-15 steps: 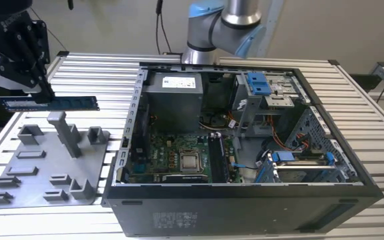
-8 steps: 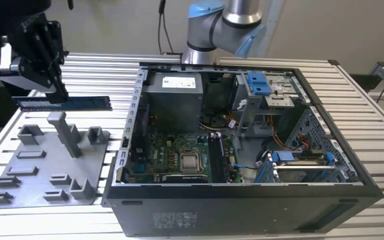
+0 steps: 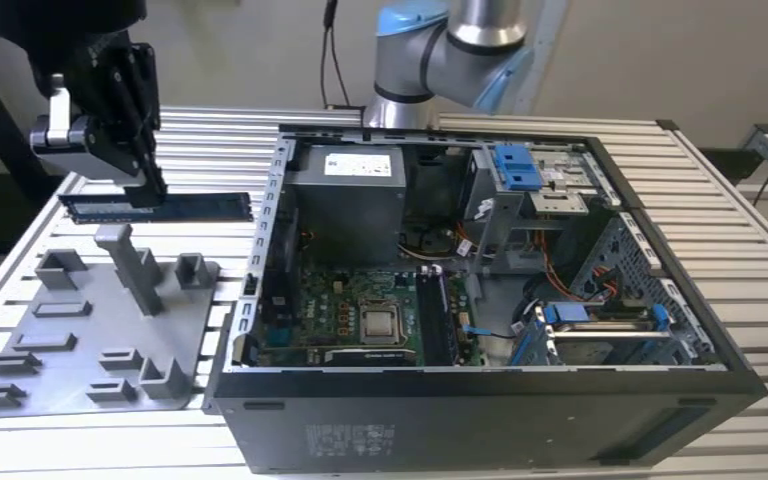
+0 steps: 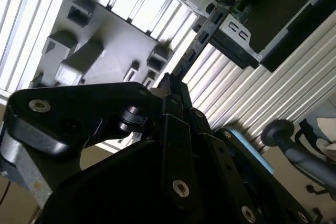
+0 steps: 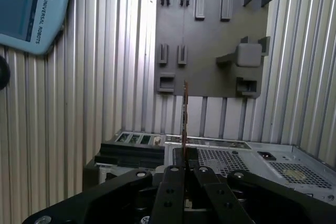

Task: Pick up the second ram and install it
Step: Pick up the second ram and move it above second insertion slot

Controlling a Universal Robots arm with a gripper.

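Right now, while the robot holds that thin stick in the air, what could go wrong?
The second ram hangs in the jaws above the gray fixture plate; if the grip slips, it could drop onto the plate's posts. Its free end sits close to the computer case wall, so it might bump that metal edge.
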